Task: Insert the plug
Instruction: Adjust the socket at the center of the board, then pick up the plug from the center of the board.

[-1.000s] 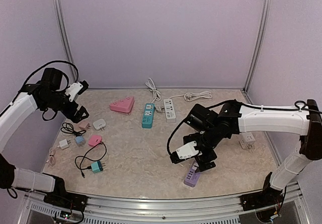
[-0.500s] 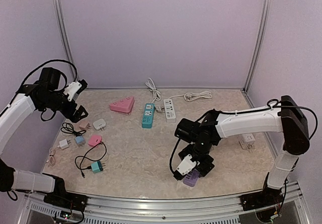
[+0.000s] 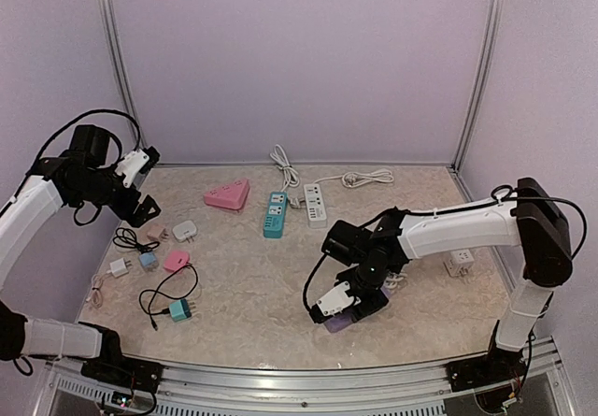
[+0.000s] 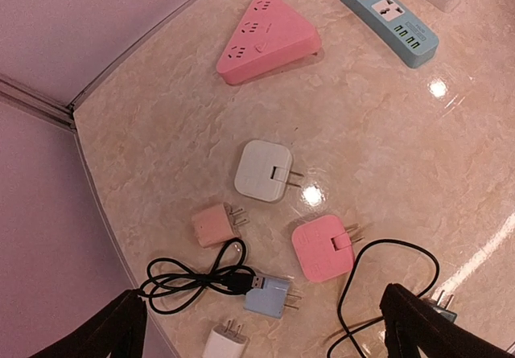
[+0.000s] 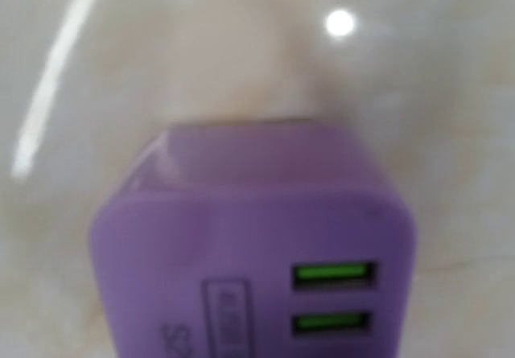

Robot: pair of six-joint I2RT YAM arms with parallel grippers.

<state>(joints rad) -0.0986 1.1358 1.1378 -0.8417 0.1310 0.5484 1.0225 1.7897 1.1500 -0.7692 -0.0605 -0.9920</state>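
Several plugs lie at the table's left: a white one [image 4: 263, 170], a square pink one [image 4: 320, 248], a small peach one [image 4: 212, 224] and a light blue one [image 4: 269, 297]. High above them my left gripper [image 4: 269, 334] hangs open, holding nothing, its dark fingertips [image 4: 121, 330] at the view's bottom corners. My right gripper [image 3: 350, 306] is down on a purple power strip [image 3: 336, 322] near the front edge. The strip [image 5: 241, 237] with green USB ports fills the right wrist view. The right fingers are hidden, so their hold on the strip does not show.
A pink triangular power strip [image 4: 265, 38], a blue one [image 4: 389, 18] and a white one [image 3: 316, 204] lie at the back. A black USB cable [image 4: 193, 277] coils beside the plugs. A teal plug [image 3: 179, 310] with black cord sits front left, a white cube socket [image 3: 458, 263] at the right.
My right arm has folded in and dropped low onto the purple strip, which has shifted slightly left. The left arm has barely moved.
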